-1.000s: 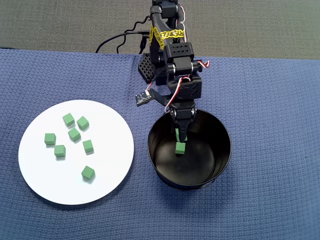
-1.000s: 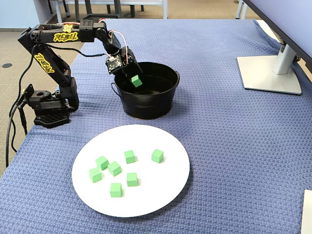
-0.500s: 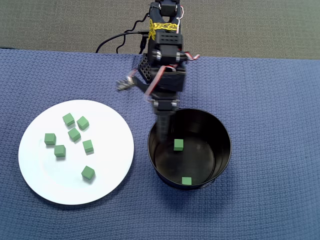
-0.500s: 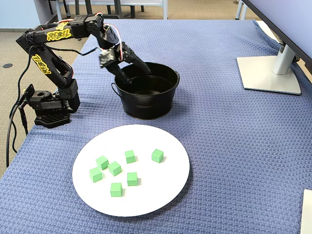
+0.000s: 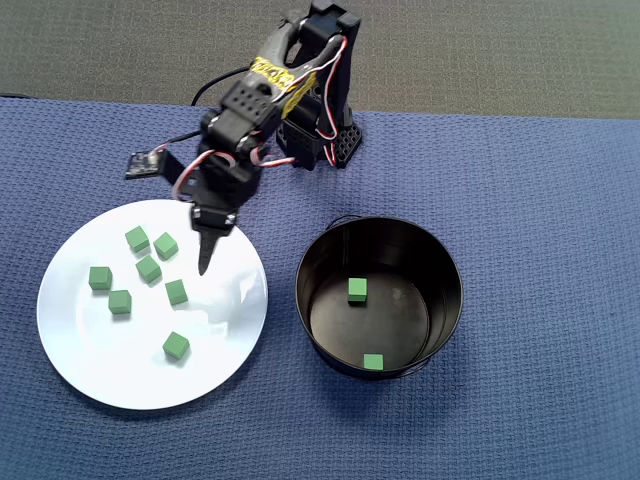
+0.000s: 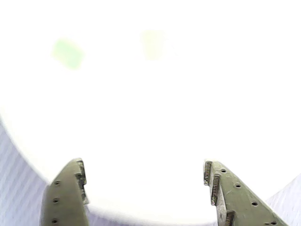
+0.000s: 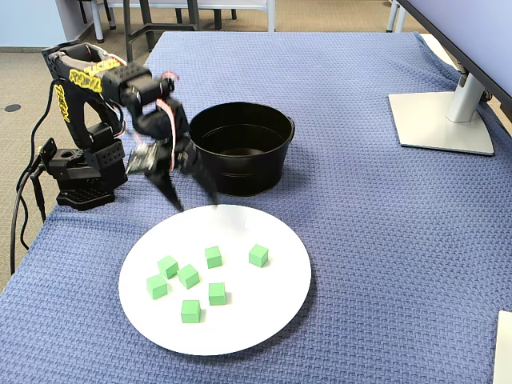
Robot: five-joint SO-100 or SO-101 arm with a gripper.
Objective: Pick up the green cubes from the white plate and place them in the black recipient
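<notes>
- On the left of the overhead view, the white plate (image 5: 90, 350) carries seven green cubes (image 5: 148, 269) loosely clustered toward its upper left; that count has not changed over the last second, so none has been picked since the last drop.
- Above the plate's upper right part hangs the gripper (image 5: 205, 258), which a second ago stood over the pot with a cube in it and has since swung across to the plate. The wrist view shows its jaws spread wide with nothing between the fingertips (image 6: 81, 175), only overexposed white plate and two faint green patches further up.
- Nearest the gripper lie the cubes at the cluster's right edge; in the fixed view it hangs over the plate's far rim, apart from every cube (image 7: 258, 255).
- To the right, the black recipient (image 5: 445, 270) now holds two cubes on its floor (image 5: 357, 290), one near the middle and one by the near wall; the released cube has landed inside.
- Judged from this, one delivery is finished and the arm is starting the next pick, with seven cubes left to move.
</notes>
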